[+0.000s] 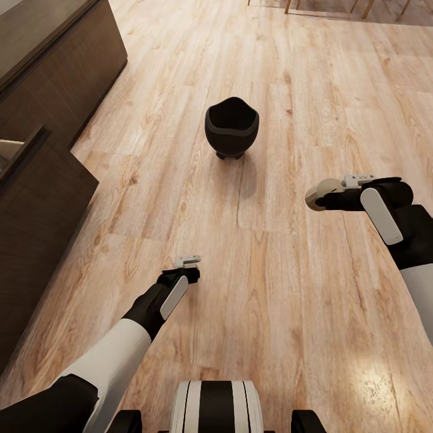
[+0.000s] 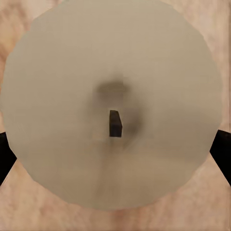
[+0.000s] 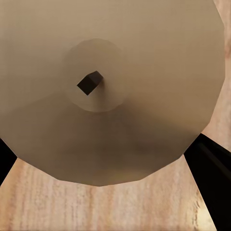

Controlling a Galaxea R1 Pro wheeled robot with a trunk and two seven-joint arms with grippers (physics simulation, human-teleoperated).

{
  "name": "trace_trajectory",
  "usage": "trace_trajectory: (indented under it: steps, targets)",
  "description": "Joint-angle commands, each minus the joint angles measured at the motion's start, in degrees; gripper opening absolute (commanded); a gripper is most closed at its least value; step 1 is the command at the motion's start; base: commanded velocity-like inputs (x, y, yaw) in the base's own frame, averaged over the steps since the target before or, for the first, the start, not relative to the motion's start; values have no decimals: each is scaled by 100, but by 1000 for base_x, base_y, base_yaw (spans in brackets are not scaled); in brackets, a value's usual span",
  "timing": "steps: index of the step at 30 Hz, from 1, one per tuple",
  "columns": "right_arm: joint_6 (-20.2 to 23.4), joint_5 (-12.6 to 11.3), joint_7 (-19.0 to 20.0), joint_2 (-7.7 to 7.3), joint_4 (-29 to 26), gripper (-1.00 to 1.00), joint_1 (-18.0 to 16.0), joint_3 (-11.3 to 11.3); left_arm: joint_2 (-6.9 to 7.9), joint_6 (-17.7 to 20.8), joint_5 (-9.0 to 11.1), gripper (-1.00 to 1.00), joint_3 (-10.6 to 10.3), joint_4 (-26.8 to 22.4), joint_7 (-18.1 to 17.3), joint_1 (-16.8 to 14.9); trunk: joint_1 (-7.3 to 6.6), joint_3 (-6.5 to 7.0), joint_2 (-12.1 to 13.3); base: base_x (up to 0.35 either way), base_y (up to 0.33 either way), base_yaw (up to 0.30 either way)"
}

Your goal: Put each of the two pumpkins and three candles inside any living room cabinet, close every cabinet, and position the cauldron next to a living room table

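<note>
The black cauldron [image 1: 231,127] stands upright on the wood floor ahead of me. My right gripper [image 1: 322,195] is shut on a tan candle [image 1: 317,193], held in the air to the cauldron's right. In the right wrist view that candle [image 3: 110,96] shows its top and dark wick between black fingers [image 3: 211,166]. My left gripper [image 1: 183,270] hangs low over the floor, nearer me than the cauldron. In the left wrist view another candle [image 2: 115,67] sits between the fingers [image 2: 222,154], wick up. The dark-brown cabinet [image 1: 60,78] runs along the left. Pumpkins and table are out of view.
A cabinet drawer [image 1: 36,198] juts out at the left, a strip of pale inside [image 1: 9,147] showing. Pale wooden furniture legs [image 1: 288,6] stand at the far top edge. Open wood floor [image 1: 270,288] lies around the cauldron and between my arms.
</note>
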Motion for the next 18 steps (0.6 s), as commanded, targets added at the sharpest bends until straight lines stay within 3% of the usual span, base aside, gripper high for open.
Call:
trace_trajectory:
  steps: [1, 9, 15, 18]
  targets:
    - [10, -55, -60, -5, -5, -100, -4, 21, 3, 12, 60, -100, -23, -12, 56, -3, -3, 19, 0, 0, 0, 0]
    - [10, -50, -60, 2, -2, -100, -2, 36, 10, 19, 65, -100, -10, -34, 52, -3, -24, 196, 11, 0, 0, 0]
    - [10, -46, -60, 11, 15, -100, -1, 45, 12, 29, 69, -100, 112, -59, 33, -3, -40, 329, 19, 0, 0, 0]
    - [10, -47, -56, 18, 80, -100, -1, 92, 28, 48, 58, -100, 125, -85, -219, -3, -47, 395, 23, 0, 0, 0]
